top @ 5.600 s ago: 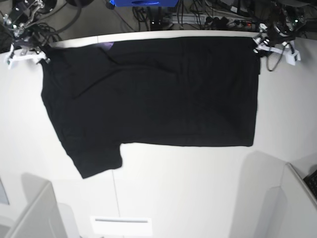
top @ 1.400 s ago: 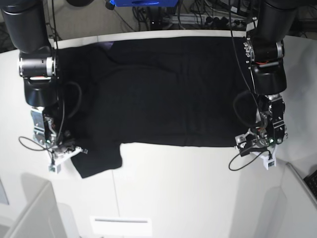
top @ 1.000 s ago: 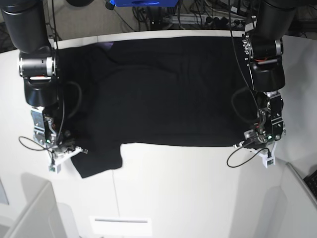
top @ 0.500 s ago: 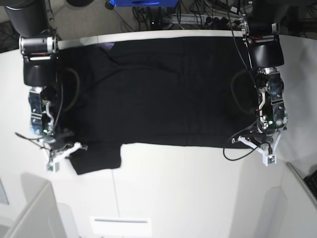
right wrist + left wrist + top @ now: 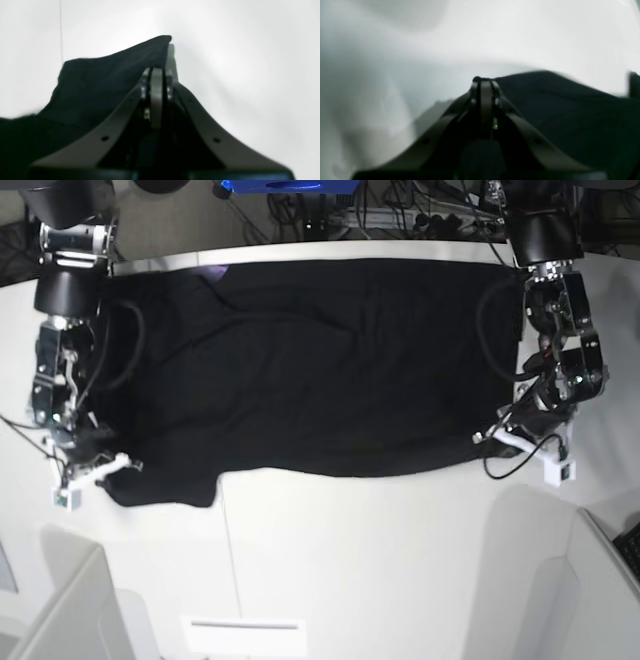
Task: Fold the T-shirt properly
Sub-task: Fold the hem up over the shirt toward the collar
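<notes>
Both my claws clamped on the T-shirt: left claw on hem corner, right claw on sleeve

The T-shirt is soft black cloth. It looks matt, with no shine, and it has small wrinkles and gentle folds across it. Up close in the right wrist view, the cloth looks a bit fuzzy.

The table is white, smooth and flat, with a soft shine where the light hits it.

The left gripper and the right gripper have dark fingers that look like hard plastic. From the wrist views, their frames look like smooth, dull grey plastic.

The arms are black, smooth and slightly glossy, with thin black cables that look rubbery.
</notes>
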`<act>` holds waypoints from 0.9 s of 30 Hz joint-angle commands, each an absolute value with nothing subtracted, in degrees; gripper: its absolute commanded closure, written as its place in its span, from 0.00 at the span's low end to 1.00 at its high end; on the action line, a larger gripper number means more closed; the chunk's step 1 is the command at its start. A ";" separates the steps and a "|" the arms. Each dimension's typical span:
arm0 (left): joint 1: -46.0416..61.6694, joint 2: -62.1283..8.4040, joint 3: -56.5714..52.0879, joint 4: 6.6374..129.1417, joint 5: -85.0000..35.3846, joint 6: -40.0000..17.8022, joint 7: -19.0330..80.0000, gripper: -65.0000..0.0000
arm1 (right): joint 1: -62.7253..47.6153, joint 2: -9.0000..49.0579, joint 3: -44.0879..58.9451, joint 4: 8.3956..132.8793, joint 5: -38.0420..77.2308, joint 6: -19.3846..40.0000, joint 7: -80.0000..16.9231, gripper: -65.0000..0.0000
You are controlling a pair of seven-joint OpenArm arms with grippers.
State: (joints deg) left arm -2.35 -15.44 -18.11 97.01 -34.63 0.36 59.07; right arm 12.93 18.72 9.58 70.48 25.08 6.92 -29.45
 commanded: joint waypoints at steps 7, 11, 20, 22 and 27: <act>2.15 -16.84 -23.43 107.38 -36.62 -0.13 63.52 1.00 | 8.13 19.21 13.41 80.75 25.71 7.08 -34.24 1.00; 5.32 -16.84 -26.15 110.55 -36.62 -0.22 65.27 1.00 | 4.26 18.33 15.08 86.73 25.71 7.08 -37.58 1.00; 12.44 -17.54 -27.65 111.34 -36.70 -6.73 65.36 1.00 | -2.33 16.31 21.41 97.45 25.71 7.16 -44.26 1.00; 13.67 -17.45 -28.79 111.34 -36.70 -6.81 65.36 1.00 | -4.00 16.31 21.41 99.82 25.71 7.16 -44.44 1.00; 16.75 -17.54 -31.16 112.22 -36.79 -7.08 65.36 1.00 | -8.84 16.22 21.49 105.80 25.71 7.08 -44.44 1.00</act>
